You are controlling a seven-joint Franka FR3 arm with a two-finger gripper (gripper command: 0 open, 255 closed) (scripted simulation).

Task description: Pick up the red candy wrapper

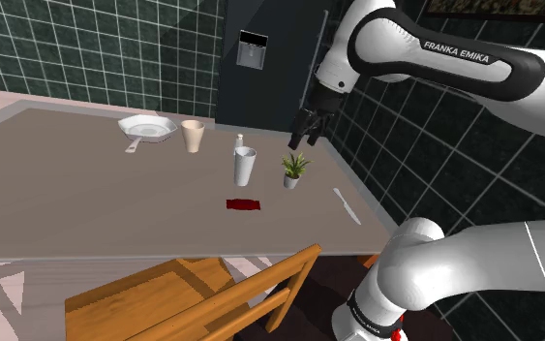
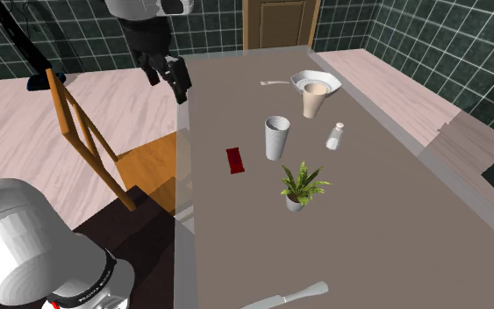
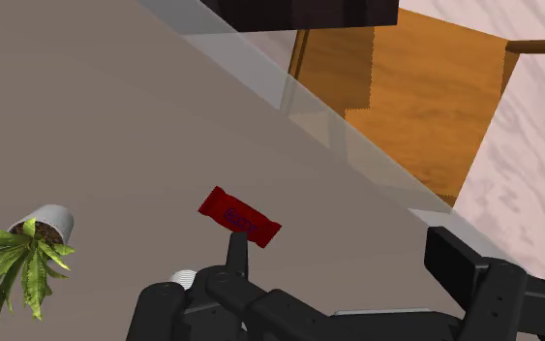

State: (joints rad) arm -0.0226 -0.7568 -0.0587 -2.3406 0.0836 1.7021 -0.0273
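Note:
The red candy wrapper (image 1: 244,203) lies flat on the grey-brown table (image 1: 86,194), between a tall glass and the table edge by the chair. From across the table the wrapper (image 2: 234,160) shows just left of the glass. My black gripper (image 1: 309,126) hangs high above the table, apart from the wrapper, with nothing in it. In the second exterior view the gripper (image 2: 173,75) is up near the table's left edge. In the wrist view the fingers (image 3: 237,254) stand apart, open, and the wrapper (image 3: 239,218) lies far below, just past one fingertip.
A tall glass (image 1: 245,167), a small potted plant (image 1: 293,170), a shaker (image 1: 240,143), a beige cup (image 1: 194,136) and a white pan (image 1: 146,126) stand behind the wrapper. A knife (image 1: 347,205) lies near the table's right end. A wooden chair (image 1: 202,295) stands at the front edge.

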